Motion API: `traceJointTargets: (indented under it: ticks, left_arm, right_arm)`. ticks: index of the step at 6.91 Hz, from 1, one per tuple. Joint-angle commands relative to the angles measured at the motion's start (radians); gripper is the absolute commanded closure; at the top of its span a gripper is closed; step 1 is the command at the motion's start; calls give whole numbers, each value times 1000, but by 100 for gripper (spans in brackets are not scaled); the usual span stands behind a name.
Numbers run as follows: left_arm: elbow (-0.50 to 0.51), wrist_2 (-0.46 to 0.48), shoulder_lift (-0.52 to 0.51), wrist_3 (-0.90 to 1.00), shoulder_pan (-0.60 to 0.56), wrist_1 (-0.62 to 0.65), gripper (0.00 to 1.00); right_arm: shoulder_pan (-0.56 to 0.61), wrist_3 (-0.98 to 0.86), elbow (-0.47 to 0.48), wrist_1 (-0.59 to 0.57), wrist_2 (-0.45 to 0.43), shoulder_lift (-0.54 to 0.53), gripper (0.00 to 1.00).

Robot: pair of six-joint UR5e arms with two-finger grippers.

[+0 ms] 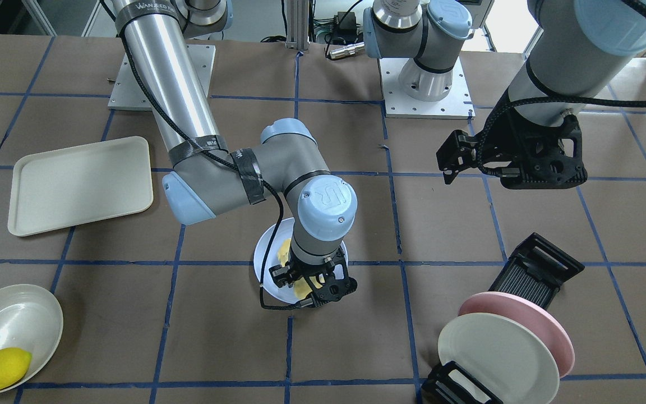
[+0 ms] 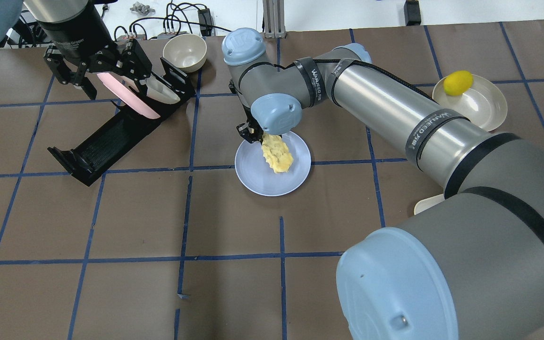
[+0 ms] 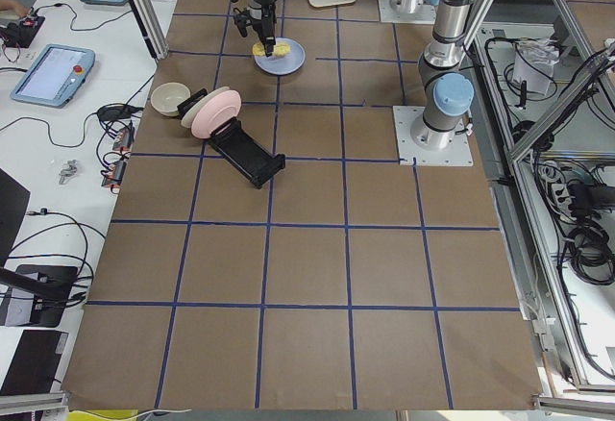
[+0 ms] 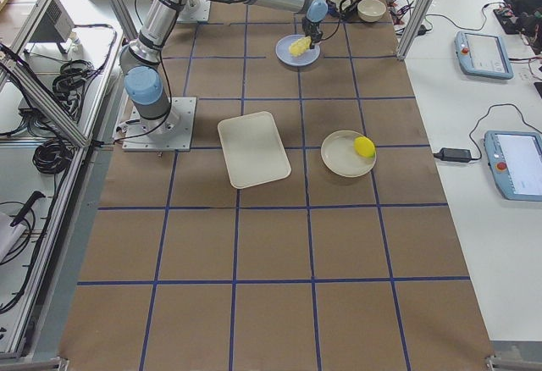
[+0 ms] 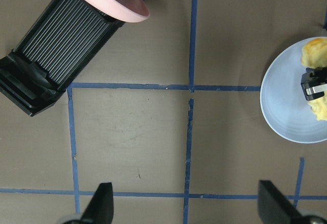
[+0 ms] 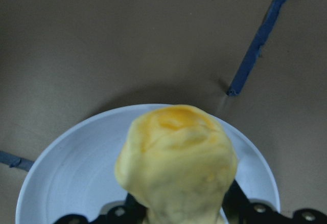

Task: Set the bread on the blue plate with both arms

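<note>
The bread (image 2: 277, 153) lies on the blue plate (image 2: 262, 179) near the table's middle; its golden end fills the right wrist view (image 6: 176, 157). My right gripper (image 2: 253, 134) stands over the plate's far side, its fingers opening at the bread's end; it also shows in the front-facing view (image 1: 309, 283). The left wrist view shows the plate (image 5: 283, 106) and one right finger pad on the bread (image 5: 317, 52). My left gripper (image 2: 76, 80) is open and empty, raised above the dish rack, well apart from the plate.
A black dish rack (image 2: 106, 137) holds a pink plate (image 2: 130, 101) and a cream plate (image 1: 497, 359). A cream bowl (image 2: 184, 52) stands beyond it. A lemon (image 2: 457, 82) lies in a cream dish (image 2: 477, 104). A cream tray (image 1: 82, 185) lies by the right arm.
</note>
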Motion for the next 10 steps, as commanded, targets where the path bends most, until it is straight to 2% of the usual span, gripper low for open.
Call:
traceJointTargets:
  ticks: [1,3,4,7,8,10]
  left_arm:
    - [-25,3,19,7,5,7,0]
    - [-25,1,20,6,3,8,0]
    - [-27,1,18,6,3,8,0]
    - [-17,3,3,-10,3,7,0]
    - [-17,1,4,-10,3,7,0]
    - [-17,0,6,-8,3,5,0]
  right_arm:
    - [-25,-13,16,32,-3,-67,0]
    - [-62,-69,35,51,-2,-105,0]
    - [-87,-120,107,51,3,-168,1]
    - [-256,-197,383,90,14,-520,1]
    - [-285,-199,429,104,11,-581,1]
    - [-360,-195,387,266,1,-662,1]
